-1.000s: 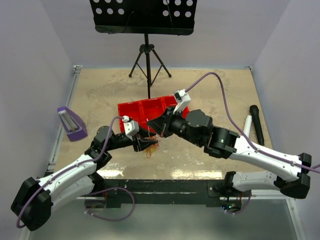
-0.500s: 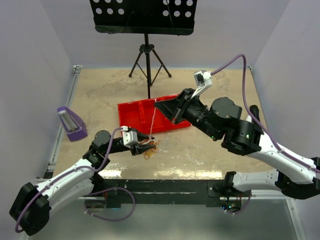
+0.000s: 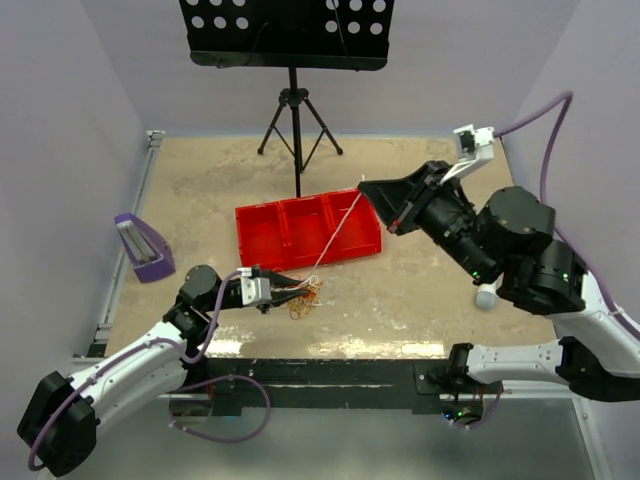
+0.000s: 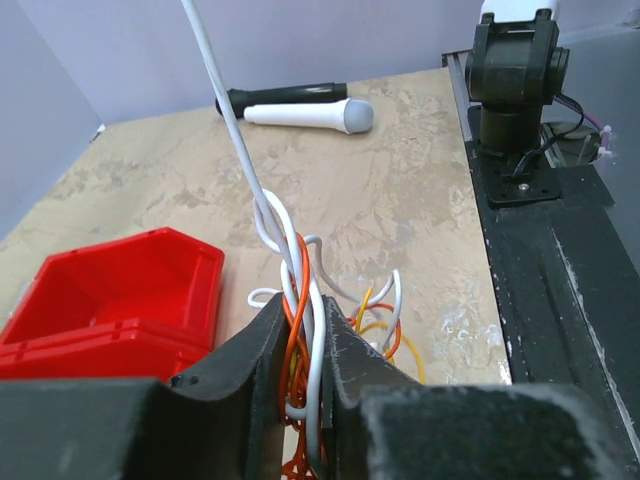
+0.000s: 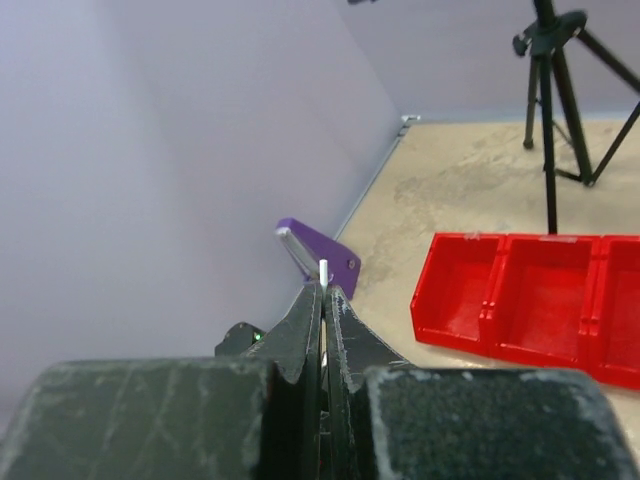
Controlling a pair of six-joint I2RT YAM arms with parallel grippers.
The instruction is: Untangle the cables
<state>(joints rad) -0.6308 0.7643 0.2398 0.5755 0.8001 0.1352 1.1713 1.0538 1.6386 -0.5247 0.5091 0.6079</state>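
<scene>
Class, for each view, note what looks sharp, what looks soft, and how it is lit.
Top external: evenly lit, sharp throughout. Left wrist: the left gripper, nearest the lens, is blurred; the cables it clamps and the microphone look sharper. Right wrist: the right gripper is a dark blur; red tray and tripod are clearer.

Beige table [image 3: 420, 300]: red tray [image 3: 290, 235], cables [image 3: 300, 298], white microphone [image 4: 310, 115]

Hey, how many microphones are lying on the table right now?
2. A black microphone and a white microphone lie side by side near the table's right edge. From above, the right arm mostly covers them.
</scene>
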